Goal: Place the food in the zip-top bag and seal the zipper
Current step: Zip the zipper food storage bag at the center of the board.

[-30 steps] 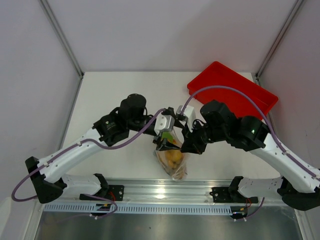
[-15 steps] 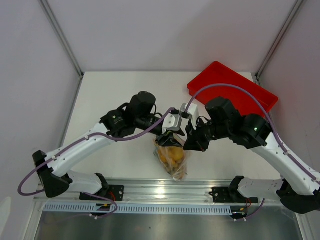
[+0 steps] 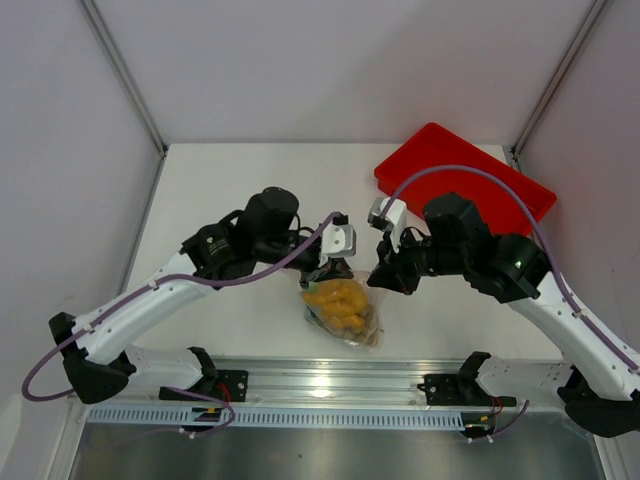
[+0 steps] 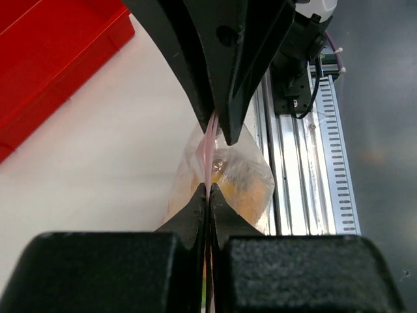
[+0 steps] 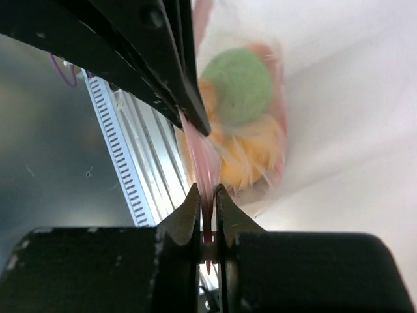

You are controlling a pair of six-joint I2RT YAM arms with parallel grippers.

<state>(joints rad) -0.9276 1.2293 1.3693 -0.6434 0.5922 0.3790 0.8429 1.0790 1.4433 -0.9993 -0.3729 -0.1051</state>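
The clear zip-top bag [image 3: 343, 312] hangs near the table's front edge, between the two arms. Inside it sits the food [image 3: 336, 298], a heap of yellow-orange pieces; the right wrist view also shows a green round piece [image 5: 244, 83]. The pinkish zipper [image 4: 210, 140] runs taut between both grippers. My left gripper [image 4: 208, 193] is shut on one stretch of the strip. My right gripper [image 5: 207, 193] is shut on another stretch, close to the left one. From above, the left gripper [image 3: 335, 268] and the right gripper [image 3: 378, 276] hold the bag's mouth well above the table.
A red tray [image 3: 462, 178] stands at the back right of the table, also seen in the left wrist view as the red tray [image 4: 45, 72]. An aluminium rail [image 3: 330, 385] runs along the near edge, just in front of the bag.
My left gripper has closed on the zipper strip after standing open. The bag still hangs from the grippers, turned and showing wider. The right gripper has shifted slightly right, still gripping.
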